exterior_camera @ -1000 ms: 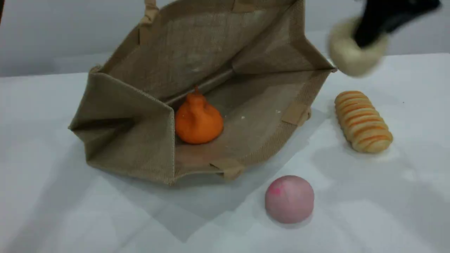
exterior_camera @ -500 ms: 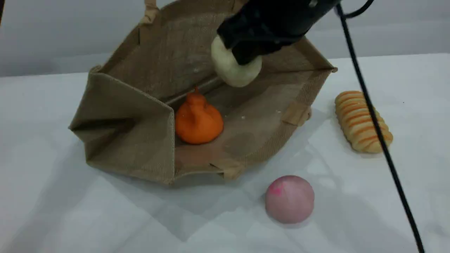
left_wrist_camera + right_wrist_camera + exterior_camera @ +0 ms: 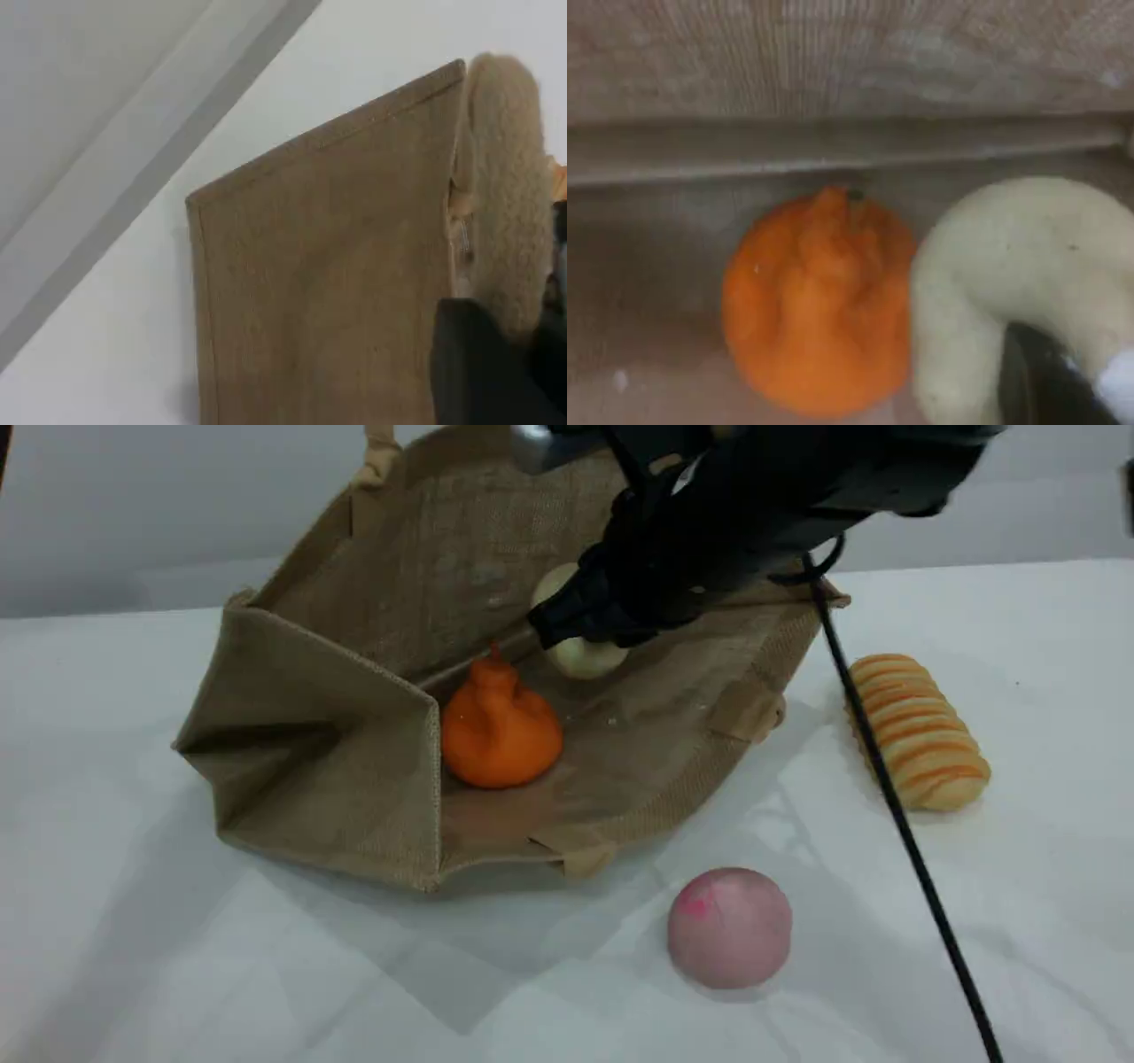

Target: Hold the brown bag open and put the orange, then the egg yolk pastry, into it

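Note:
The brown bag (image 3: 337, 717) lies on its side, its mouth held wide toward the camera. The orange (image 3: 500, 726) rests on the lower wall inside it. My right gripper (image 3: 580, 624) reaches into the bag from the upper right, shut on the egg yolk pastry (image 3: 585, 660), which hangs just right of and behind the orange. In the right wrist view the pastry (image 3: 1019, 274) sits next to the orange (image 3: 819, 301). The left wrist view shows my left gripper (image 3: 518, 341) shut on the bag's rope handle (image 3: 505, 177), beside the bag's outer wall (image 3: 328, 292).
A smooth pink ball (image 3: 729, 926) sits on the white table in front of the bag. A long orange-striped bread roll (image 3: 917, 731) lies to the right. A black cable (image 3: 895, 806) hangs from the right arm across the roll.
The right gripper carried the pastry from outside the bag's right edge leftward and down into the bag, close to the orange. The bag and orange stayed still.

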